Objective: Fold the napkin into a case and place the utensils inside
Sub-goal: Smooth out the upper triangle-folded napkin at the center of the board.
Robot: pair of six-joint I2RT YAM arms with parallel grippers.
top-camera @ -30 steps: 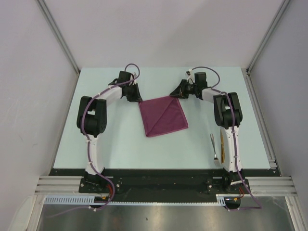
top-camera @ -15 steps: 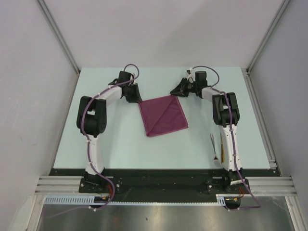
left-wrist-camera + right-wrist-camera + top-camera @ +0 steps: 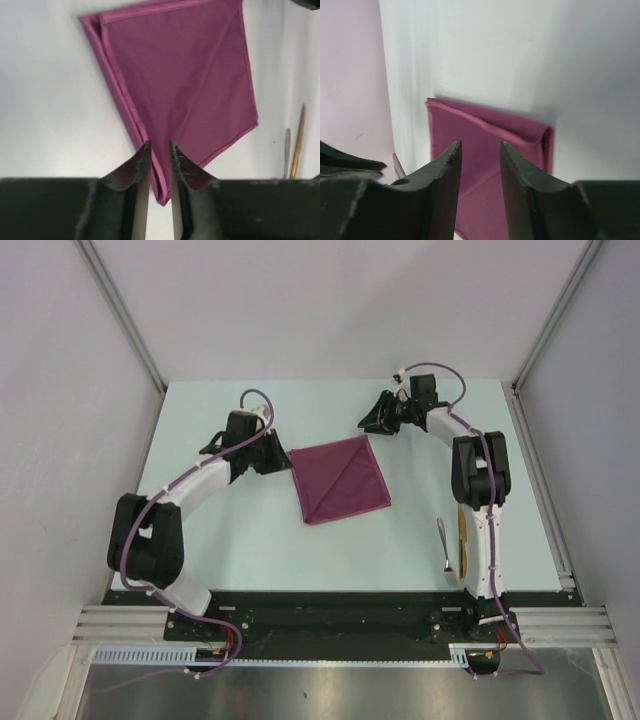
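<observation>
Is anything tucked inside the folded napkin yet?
Nothing lies on the napkin, which looks flat. The spoon and the golden piece both lie on the table, well apart from it. The space between its folded layers is hidden.

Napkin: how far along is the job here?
Done: the napkin lies folded into a smaller square with a diagonal crease. In hand: nothing; the left gripper and right gripper sit by its corners, jaws parted. Left: no narrow case yet, and the spoon and golden utensil lie beside the right arm's base.
</observation>
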